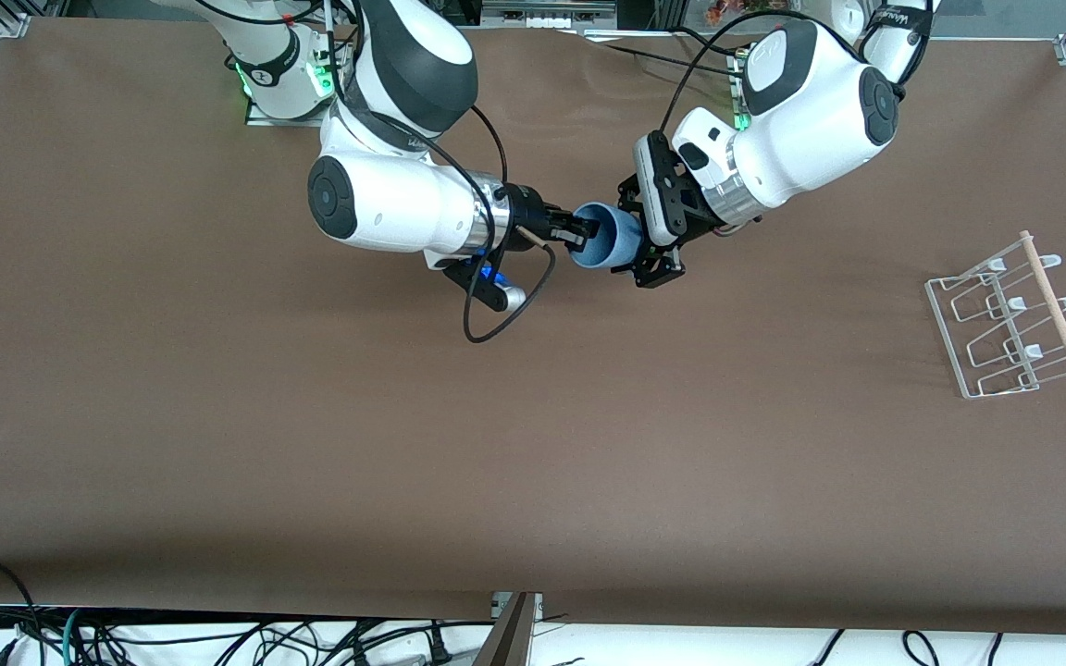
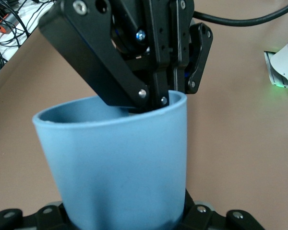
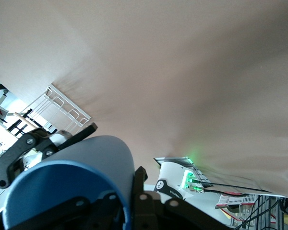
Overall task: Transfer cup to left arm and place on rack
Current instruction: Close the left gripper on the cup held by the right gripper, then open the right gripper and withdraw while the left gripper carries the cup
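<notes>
The cup (image 1: 609, 238) hangs in the air over the middle of the table (image 1: 218, 444), caught between both arms at the handover. The likely failure is a badly timed release: if the right gripper (image 1: 573, 232), pinching the rim with one finger inside the mouth, lets go before the left gripper (image 1: 658, 242) has a firm hold, the cup drops and rolls. Whether the left gripper's fingers have yet closed on the cup's base end cannot be told. Both forearms slant downward, wrists turned toward each other, the cup on its side between them. The rack (image 1: 1010, 319) stands well apart, at the left arm's end of the table.
</notes>
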Motion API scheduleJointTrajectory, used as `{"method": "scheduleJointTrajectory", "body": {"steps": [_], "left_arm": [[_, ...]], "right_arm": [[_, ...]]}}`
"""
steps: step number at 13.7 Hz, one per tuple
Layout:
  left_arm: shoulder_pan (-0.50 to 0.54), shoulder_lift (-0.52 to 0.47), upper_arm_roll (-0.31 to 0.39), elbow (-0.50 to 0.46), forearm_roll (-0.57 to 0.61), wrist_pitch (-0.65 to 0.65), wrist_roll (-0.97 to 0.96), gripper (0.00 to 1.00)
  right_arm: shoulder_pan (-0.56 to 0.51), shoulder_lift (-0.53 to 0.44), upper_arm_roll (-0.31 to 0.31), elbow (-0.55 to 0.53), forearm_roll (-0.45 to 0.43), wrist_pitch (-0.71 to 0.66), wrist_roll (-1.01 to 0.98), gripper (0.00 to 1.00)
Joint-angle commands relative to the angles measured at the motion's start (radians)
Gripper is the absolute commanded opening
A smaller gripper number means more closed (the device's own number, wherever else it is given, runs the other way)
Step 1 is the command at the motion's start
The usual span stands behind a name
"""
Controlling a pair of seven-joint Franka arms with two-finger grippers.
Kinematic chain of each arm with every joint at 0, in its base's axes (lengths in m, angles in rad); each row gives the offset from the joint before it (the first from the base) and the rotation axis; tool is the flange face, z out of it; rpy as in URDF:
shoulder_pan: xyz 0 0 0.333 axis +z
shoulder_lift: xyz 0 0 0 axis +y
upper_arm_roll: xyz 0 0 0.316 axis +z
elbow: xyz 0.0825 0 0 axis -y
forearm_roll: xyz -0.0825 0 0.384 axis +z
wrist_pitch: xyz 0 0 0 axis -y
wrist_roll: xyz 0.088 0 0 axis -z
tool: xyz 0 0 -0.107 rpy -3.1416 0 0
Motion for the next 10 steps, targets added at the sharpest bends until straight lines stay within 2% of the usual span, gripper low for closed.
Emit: {"method": "scheduleJointTrajectory", "body": {"steps": [1,3,5,6,10], "left_arm": [[-0.005,0.005,-0.042,-0.001,-0.05,0.012,0.009,0.0],[-0.003,0.003,-0.042,0.01,-0.042,0.009,0.017,0.0],[0.004,0.003,-0.035,0.01,-0.041,0.003,0.023,0.0],[0.007,0.002,-0.031,0.012,-0.039,-0.003,0.024,0.0],[0.011,0.0,0.029,0.03,-0.034,-0.106,0.083,0.0]], "right_arm": [[-0.011,0.005,0.007,0.021,0.079,0.031,-0.005,0.28],[-0.021,0.005,0.008,0.021,0.09,0.024,-0.007,0.3],[-0.025,0.005,0.007,0.019,0.091,0.017,-0.01,0.66],[-0.04,0.005,0.007,0.016,0.091,0.01,-0.011,0.75],[-0.139,-0.02,0.002,0.021,0.087,-0.129,-0.056,0.83]]}}
